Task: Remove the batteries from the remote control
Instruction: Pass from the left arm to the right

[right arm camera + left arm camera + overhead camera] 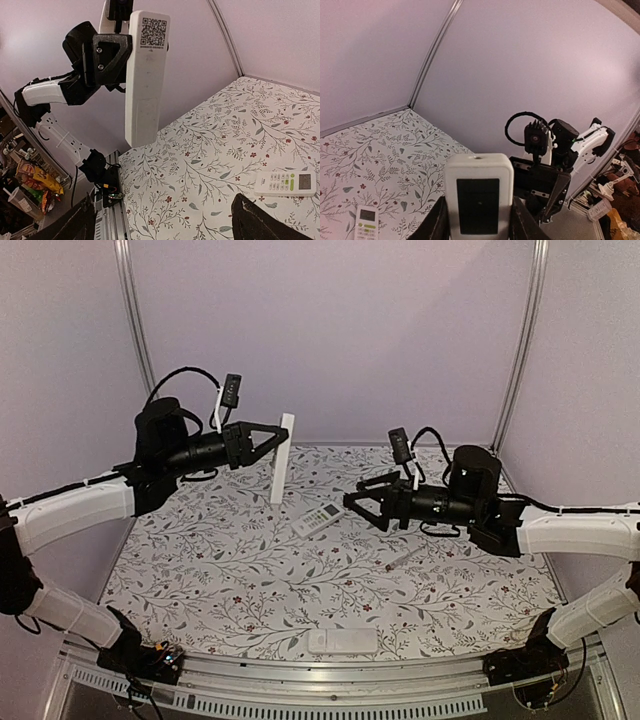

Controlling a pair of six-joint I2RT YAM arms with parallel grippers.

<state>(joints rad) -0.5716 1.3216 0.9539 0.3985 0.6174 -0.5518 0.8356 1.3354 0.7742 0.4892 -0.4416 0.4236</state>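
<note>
My left gripper (276, 439) is shut on a long white remote control (282, 456) and holds it upright above the back of the table. In the left wrist view the remote's end with a dark window (478, 199) sits between the fingers (436, 224). The right wrist view shows its back with a QR label (145, 80). My right gripper (358, 502) is open and empty, facing the held remote from the right, well apart from it; its fingertips (252, 222) frame bare tablecloth. No batteries are in view.
A small white remote with coloured buttons (318, 520) lies mid-table, also in the right wrist view (285, 183) and the left wrist view (366, 222). A thin white stick (403, 558) lies right of centre. A flat white rectangular piece (343, 641) lies at the front edge.
</note>
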